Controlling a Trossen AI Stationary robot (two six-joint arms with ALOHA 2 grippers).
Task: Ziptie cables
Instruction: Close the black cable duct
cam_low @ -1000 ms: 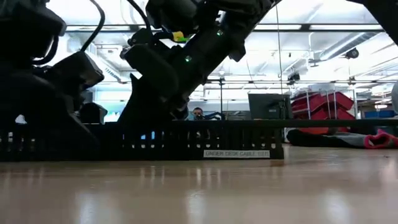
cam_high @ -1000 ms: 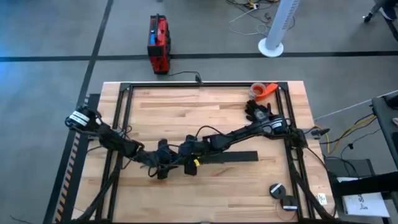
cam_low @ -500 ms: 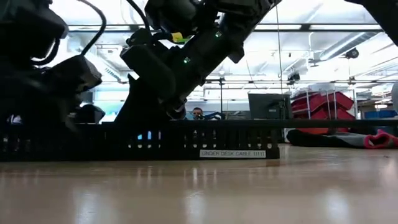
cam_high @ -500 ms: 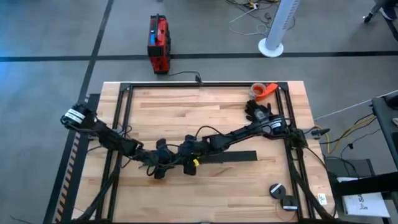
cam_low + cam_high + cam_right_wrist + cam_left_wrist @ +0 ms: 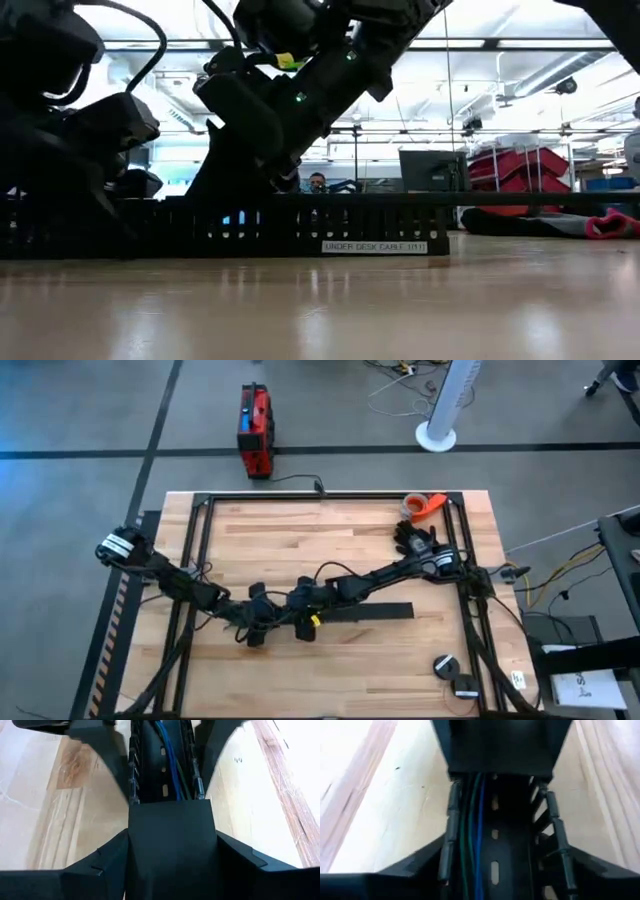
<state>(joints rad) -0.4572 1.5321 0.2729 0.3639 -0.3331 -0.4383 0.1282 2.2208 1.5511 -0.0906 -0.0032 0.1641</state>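
A black slotted rail (image 5: 375, 610) lies along the middle of the wooden table, labelled on its near wall (image 5: 373, 247). The cables (image 5: 472, 830), thin green, blue and dark wires, run lengthwise inside its channel (image 5: 172, 765). My left gripper (image 5: 258, 630) and my right gripper (image 5: 300, 622) face each other over the rail's left part. A finger of each gripper stands on either side of the rail. A smooth black piece (image 5: 172, 840) over the rail fills the gap between the right fingers. My left gripper (image 5: 505, 850) has the rail's two slotted side walls (image 5: 447, 840) between its fingers, which lie along the rail, slanting down from the table's left. The rail rests on the table. My right gripper (image 5: 172, 845) has the smooth black piece (image 5: 170, 820) between its two fingers, coming from the table's right, along the rail. The piece hides the place of contact.
A black tube frame (image 5: 200, 510) borders the table. An orange tape roll (image 5: 425, 505) and a dark glove-like thing (image 5: 415, 540) lie at the far right, two round dark things (image 5: 445, 665) at the near right. A red box (image 5: 255, 430) stands on the floor beyond.
The rail has slid a little toward the table's left edge, its label moving with it. My left arm has drawn back slightly toward the left.
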